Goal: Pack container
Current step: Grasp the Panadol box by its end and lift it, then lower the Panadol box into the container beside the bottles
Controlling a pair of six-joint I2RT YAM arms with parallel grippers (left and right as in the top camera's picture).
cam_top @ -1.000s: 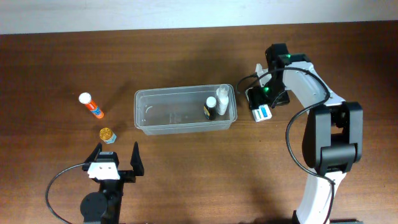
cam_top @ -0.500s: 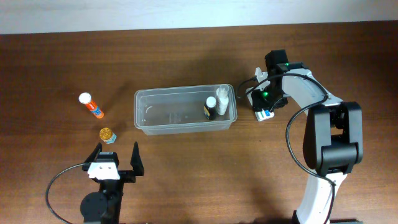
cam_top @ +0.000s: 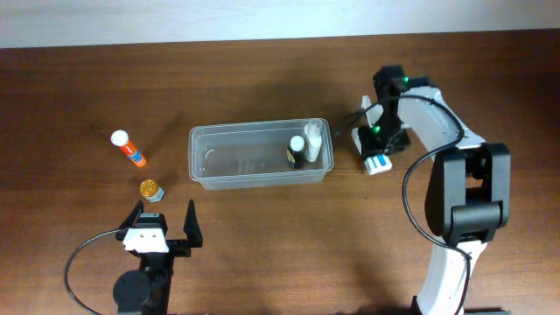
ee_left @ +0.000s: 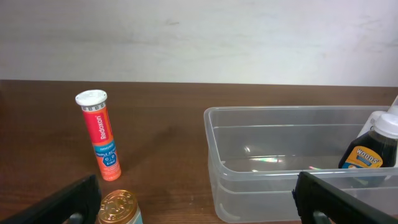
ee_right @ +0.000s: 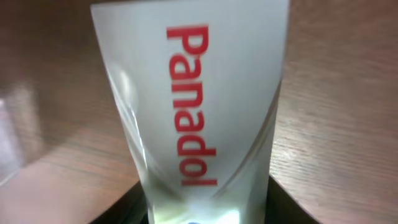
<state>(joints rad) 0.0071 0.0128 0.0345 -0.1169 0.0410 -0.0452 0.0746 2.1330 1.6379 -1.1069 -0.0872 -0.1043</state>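
Note:
The clear plastic container (cam_top: 236,132) stands mid-table and holds a dark bottle (cam_top: 297,155) and a white bottle (cam_top: 311,136) at its right end. It also shows in the left wrist view (ee_left: 273,155). My right gripper (cam_top: 378,142) is just right of the container, shut on a white Panadol box (cam_top: 375,162), which fills the right wrist view (ee_right: 193,93) with its sides dented between the fingers. My left gripper (cam_top: 162,220) is open and empty at the front left, in front of a gold-capped jar (cam_top: 150,189).
An orange tube with a white cap (cam_top: 129,149) stands left of the container and shows in the left wrist view (ee_left: 101,134). The gold-capped jar (ee_left: 118,208) sits just beyond my left fingertips. Bare wooden table lies around them.
My right gripper has shifted slightly beside the container's right end, and the Panadol box has moved a little right and nearer with it. The left arm has not moved.

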